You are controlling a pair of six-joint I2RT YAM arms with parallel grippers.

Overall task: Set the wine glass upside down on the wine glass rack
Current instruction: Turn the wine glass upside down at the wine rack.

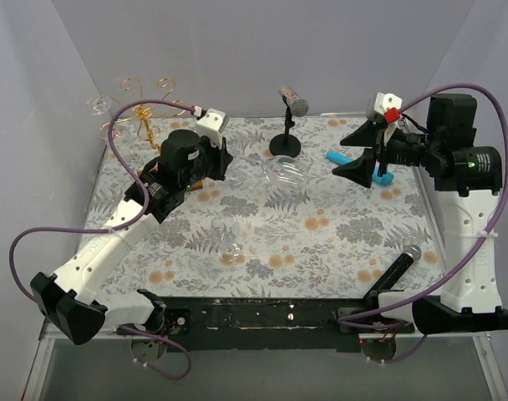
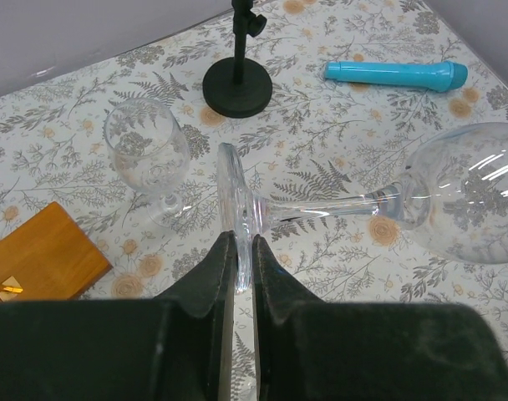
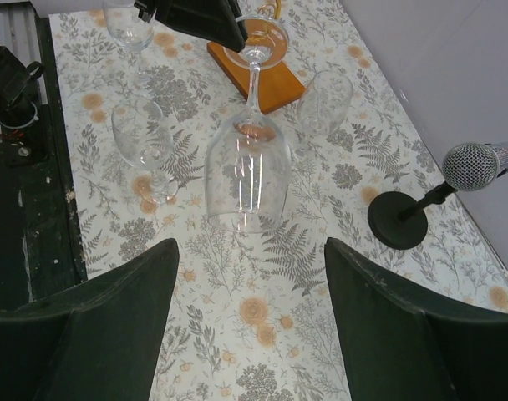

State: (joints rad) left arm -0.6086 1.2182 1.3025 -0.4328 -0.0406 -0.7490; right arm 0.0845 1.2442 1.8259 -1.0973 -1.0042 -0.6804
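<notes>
- Left end effector (image 2: 244,242) is clamping the wine glass (image 2: 404,200) by its foot (image 2: 233,188), with one of the fingers (image 2: 205,284) pressing on each face of the disc.
- The glass is lying sideways in the grip. The stem is running level and the bowl is pointing away from the wine glass rack (image 1: 142,115).
- I can't tell whether the bowl is touching the surface (image 1: 321,242).
- The held glass is sitting to the right of the rack, well apart from its curled gold arms. It isn't hanging on the rack yet.
- The rack's wooden base (image 2: 41,251) is showing just beside the left end effector, on the side opposite the bowl.
- Right end effector (image 3: 251,251) is hanging with its fingers (image 3: 112,317) spread wide, gripping nothing. It is far right of the rack, beyond the held glass, and facing back toward it.
- A second glass (image 2: 145,150) is standing upright on the surface between the rack's base and the held glass.
- Another clear glass (image 1: 98,104) is showing at the rack's left-hand curl; I can't tell how it's seated.
- A black microphone stand (image 1: 286,144) is standing to the right of the rack, past the held glass.
- A blue cylinder (image 2: 396,73) is lying further right again.
</notes>
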